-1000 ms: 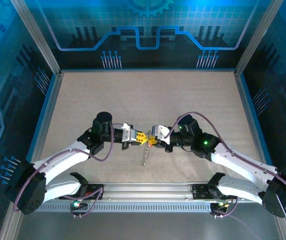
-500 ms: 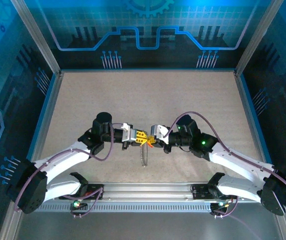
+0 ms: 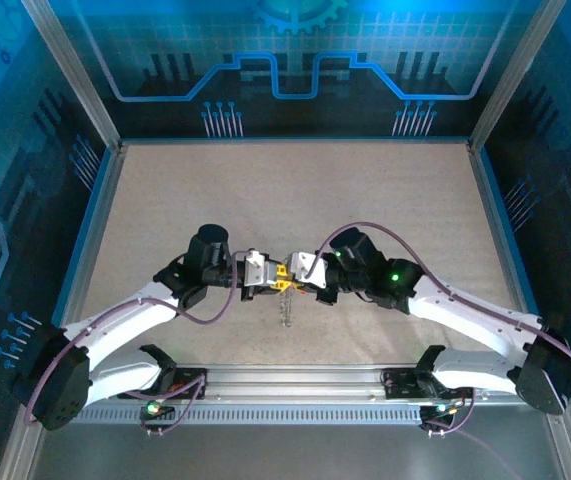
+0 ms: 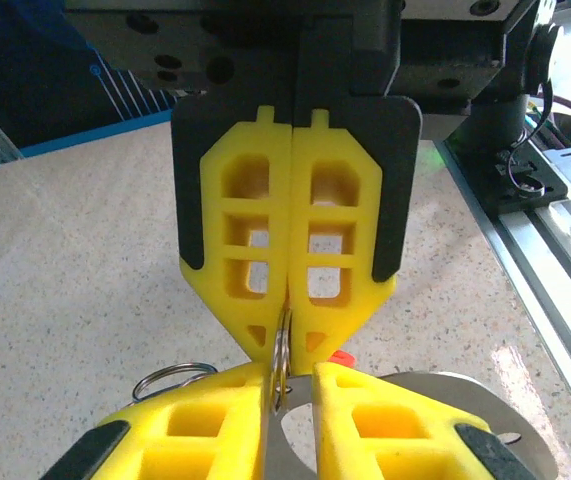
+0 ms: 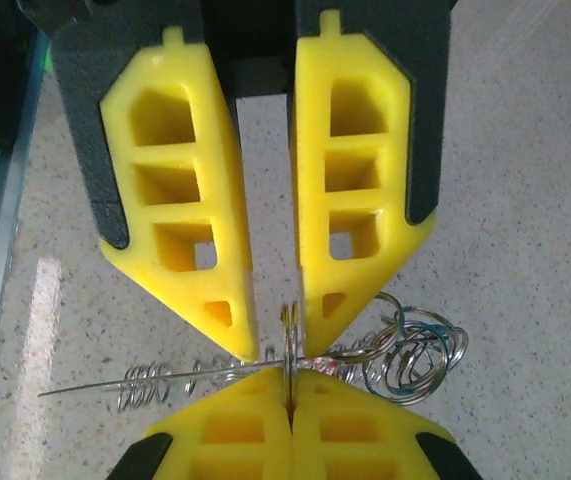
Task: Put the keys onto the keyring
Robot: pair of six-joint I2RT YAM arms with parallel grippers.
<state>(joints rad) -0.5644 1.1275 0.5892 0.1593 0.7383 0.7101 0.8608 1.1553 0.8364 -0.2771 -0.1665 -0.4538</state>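
Observation:
My two grippers meet tip to tip over the near middle of the table. The right gripper (image 5: 292, 385) is shut on a thin silvery ring of the keyring (image 5: 290, 345), seen edge on. That ring also stands in the narrow gap of my left gripper (image 4: 290, 375), which is open a little, its fingers (image 5: 220, 310) not pressing it. The keyring's bumpy, chain-like part (image 3: 287, 305) trails from the grippers toward the near edge. A red key head (image 4: 340, 356) peeks out behind the right gripper's fingers (image 4: 340, 300); its blade is hidden.
A cluster of the keyring's silvery rings (image 5: 415, 355) hangs above the speckled table (image 3: 295, 190) just under the grippers, and another ring (image 4: 170, 378) shows beside my left fingers. The aluminium rail (image 3: 295, 380) runs along the near edge, with blue walls around.
My left gripper has gone from shut to slightly open. The right gripper has closed fully and its arm has shifted left toward the left gripper. The hanging chain part has swung straighter.

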